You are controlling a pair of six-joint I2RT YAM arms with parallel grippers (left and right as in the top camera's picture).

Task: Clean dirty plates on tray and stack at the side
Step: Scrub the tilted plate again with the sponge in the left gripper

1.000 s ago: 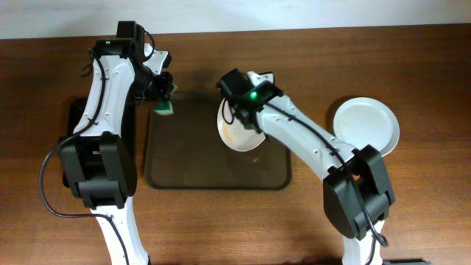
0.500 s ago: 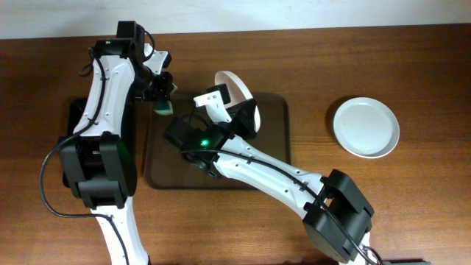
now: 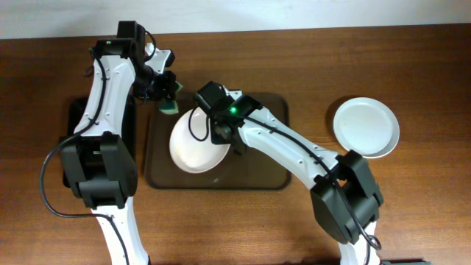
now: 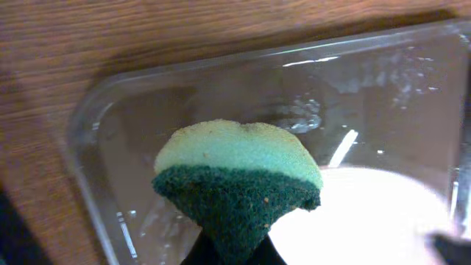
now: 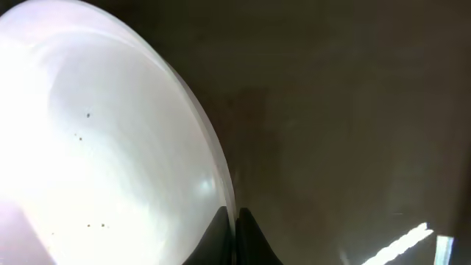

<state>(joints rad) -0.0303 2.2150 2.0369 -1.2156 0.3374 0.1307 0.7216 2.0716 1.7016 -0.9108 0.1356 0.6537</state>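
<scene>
My right gripper [image 3: 221, 134] is shut on the rim of a white plate [image 3: 193, 142] and holds it tilted over the left part of the dark-brown tray [image 3: 265, 171]. In the right wrist view the plate [image 5: 96, 140] fills the left, with a few dark specks, and the rim sits between my fingers [image 5: 235, 221]. My left gripper [image 3: 166, 94] is shut on a green sponge [image 3: 170, 107] above the tray's far left corner; the sponge [image 4: 235, 180] hangs just beside the plate [image 4: 368, 221]. A second white plate [image 3: 366, 126] lies on the table at the right.
A black narrow tray [image 3: 76, 118] lies at the left, mostly under my left arm. The table's far edge meets a pale wall along the top of the overhead view.
My right arm has swung the plate from the tray's middle to its left side, close beside the sponge. My left gripper has stayed almost still.
</scene>
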